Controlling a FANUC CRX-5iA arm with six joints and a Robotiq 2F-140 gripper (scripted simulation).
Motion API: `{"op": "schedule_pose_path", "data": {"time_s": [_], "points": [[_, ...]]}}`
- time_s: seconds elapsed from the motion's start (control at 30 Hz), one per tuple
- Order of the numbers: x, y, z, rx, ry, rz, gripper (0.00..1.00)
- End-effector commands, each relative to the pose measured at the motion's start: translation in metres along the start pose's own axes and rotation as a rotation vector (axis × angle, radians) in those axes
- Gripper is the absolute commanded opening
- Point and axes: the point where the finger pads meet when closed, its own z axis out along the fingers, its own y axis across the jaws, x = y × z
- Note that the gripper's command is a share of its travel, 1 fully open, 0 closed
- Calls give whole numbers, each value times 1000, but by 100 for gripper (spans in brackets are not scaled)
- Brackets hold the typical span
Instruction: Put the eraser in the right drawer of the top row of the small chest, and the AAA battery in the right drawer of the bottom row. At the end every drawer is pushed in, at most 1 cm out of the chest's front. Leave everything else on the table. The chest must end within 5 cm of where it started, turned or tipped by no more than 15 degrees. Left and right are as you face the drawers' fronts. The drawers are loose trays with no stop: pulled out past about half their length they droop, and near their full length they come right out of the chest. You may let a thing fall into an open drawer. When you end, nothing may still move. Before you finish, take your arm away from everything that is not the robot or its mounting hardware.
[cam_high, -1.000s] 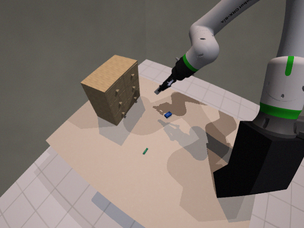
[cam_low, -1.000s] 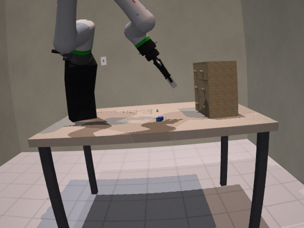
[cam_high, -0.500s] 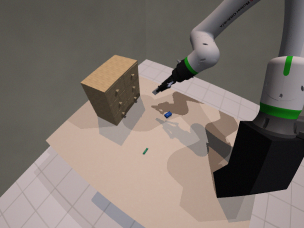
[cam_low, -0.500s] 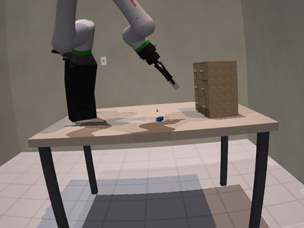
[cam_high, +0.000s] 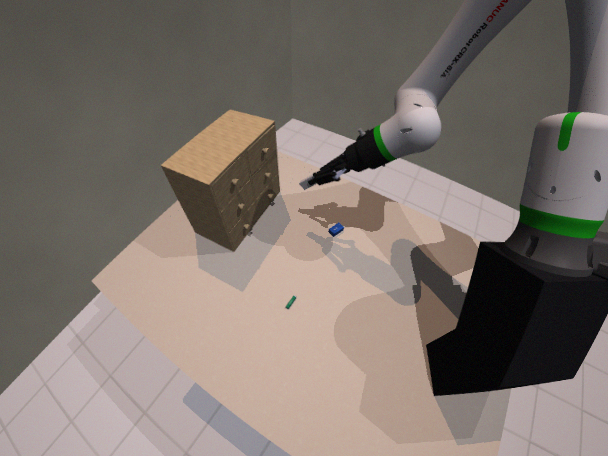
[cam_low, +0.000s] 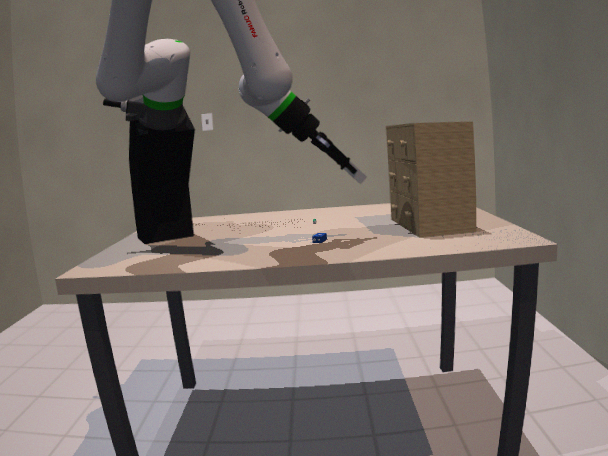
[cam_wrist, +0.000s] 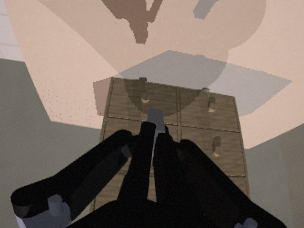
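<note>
The small chest (cam_high: 220, 142) (cam_low: 445, 175) (cam_wrist: 192, 120) stands upright, with three rows of two drawers, all looking pushed in. The right top drawer (cam_high: 259, 161) (cam_low: 411, 135) and right bottom drawer (cam_high: 265, 206) (cam_low: 412, 222) (cam_wrist: 122, 102) have small knobs. My gripper (cam_high: 306, 184) (cam_low: 359, 175) (cam_wrist: 153, 119) is shut and empty, tilted down toward the chest, in the air a short way before the right column. The blue eraser (cam_high: 336, 229) (cam_low: 319, 238) lies on the table, on the robot's side of the gripper. The green AAA battery (cam_high: 291, 302) (cam_low: 314, 221) lies on the table farther left. Neither shows in the wrist view.
The table (cam_high: 210, 330) (cam_low: 350, 267) (cam_wrist: 65, 70) carries the chest near its far edge, opposite the black robot base (cam_high: 500, 310) (cam_low: 162, 185). The arm reaches over the table above the eraser's side. Shadows of arm and chest fall across the top.
</note>
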Motion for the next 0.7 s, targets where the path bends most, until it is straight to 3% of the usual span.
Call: {"op": "schedule_pose_path", "data": {"time_s": [0.0, 0.33, 0.67], "points": [[1, 5, 8, 111, -122, -15, 0], [1, 4, 22, 110, -226, -21, 0], [0, 3, 27, 110, -266, -24, 0]]}}
